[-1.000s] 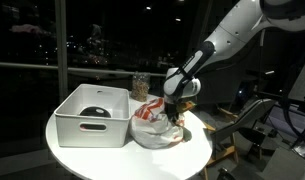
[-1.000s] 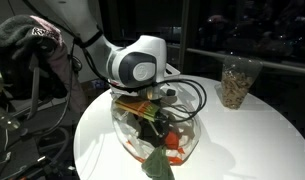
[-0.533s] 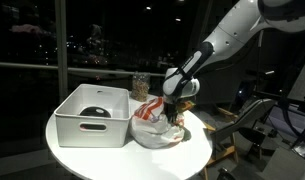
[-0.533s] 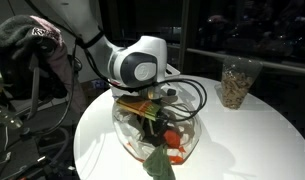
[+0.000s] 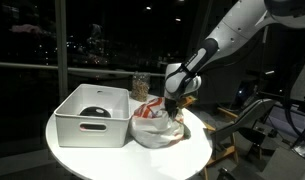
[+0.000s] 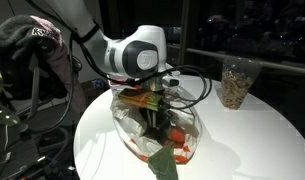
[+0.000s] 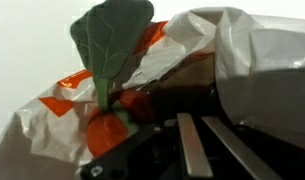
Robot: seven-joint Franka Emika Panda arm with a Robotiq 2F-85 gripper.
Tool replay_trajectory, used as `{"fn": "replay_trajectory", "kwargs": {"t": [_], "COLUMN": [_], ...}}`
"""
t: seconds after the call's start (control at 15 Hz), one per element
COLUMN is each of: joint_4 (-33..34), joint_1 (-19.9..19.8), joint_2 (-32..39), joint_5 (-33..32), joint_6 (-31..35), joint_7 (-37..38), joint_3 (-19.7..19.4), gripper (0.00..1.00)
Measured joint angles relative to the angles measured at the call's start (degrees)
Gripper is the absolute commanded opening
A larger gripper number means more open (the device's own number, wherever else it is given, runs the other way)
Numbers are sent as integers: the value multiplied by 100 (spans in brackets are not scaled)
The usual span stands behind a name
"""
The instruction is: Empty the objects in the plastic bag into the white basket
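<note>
White-film plastic bag [image 5: 157, 127] sits on table [image 5: 92, 158]; fingers [image 7: 190, 150] pinched shut on a thing inside it. Grasp step. Next: lift the held thing out, carry over white basket [image 5: 67, 122], release.

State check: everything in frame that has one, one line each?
gripper: jaws shut, gripping a thing inside the bag.
plastic bag: on the table beside the basket, bulging, contents not tipped out.
white basket: upright on the table, a dark round item inside.
glass jar: upright, brownish contents; lid cannot be told.
</note>
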Motion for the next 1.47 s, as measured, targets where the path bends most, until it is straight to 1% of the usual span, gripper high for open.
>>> {"fn": "replay_trajectory", "kwargs": {"t": [0.27,0.47,0.67,0.87,1.0,1.2,1.47], "joint_4": [-179,-335,-414,-431,-412,-262,142], "joint_1": [242,337,346,337,336,333,333], "joint_2": [-635,-1243,-1819,-2311,-2604,-2911,-2981], "joint_5": [-812,-1519,-1843,-1977,-1977,-2226,-2597], "joint_6": [-11,-266,-698,-1094,-1727,-3173,-5002], "joint_7": [797,1351,1575,1645,1582,1584,1575], "joint_3": [-246,-326,-277,-163,-16,270,609], "gripper": [2,2,2,2,2,2,2]}}
